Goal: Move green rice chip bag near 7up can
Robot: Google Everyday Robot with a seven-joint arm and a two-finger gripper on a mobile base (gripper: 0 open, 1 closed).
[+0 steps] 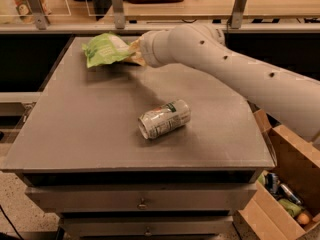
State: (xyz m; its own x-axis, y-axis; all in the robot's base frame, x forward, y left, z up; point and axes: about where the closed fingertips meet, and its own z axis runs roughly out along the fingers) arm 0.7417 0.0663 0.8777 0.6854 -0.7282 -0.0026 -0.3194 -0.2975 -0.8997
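Observation:
The green rice chip bag (106,49), crinkled light-green foil, is at the far left of the table (75,129), held a little above the top with its shadow under it. My gripper (134,54) is at the bag's right edge and shut on it; the white arm's wrist hides most of the fingers. The 7up can (164,119), silvery-white with green markings and dented, lies on its side near the middle of the table, well in front of the bag and to its right.
A counter with a glass rail and metal posts (118,6) runs behind the table. A cardboard box (280,194) with cans and other items sits on the floor at the right. The table has drawers at its front (142,202).

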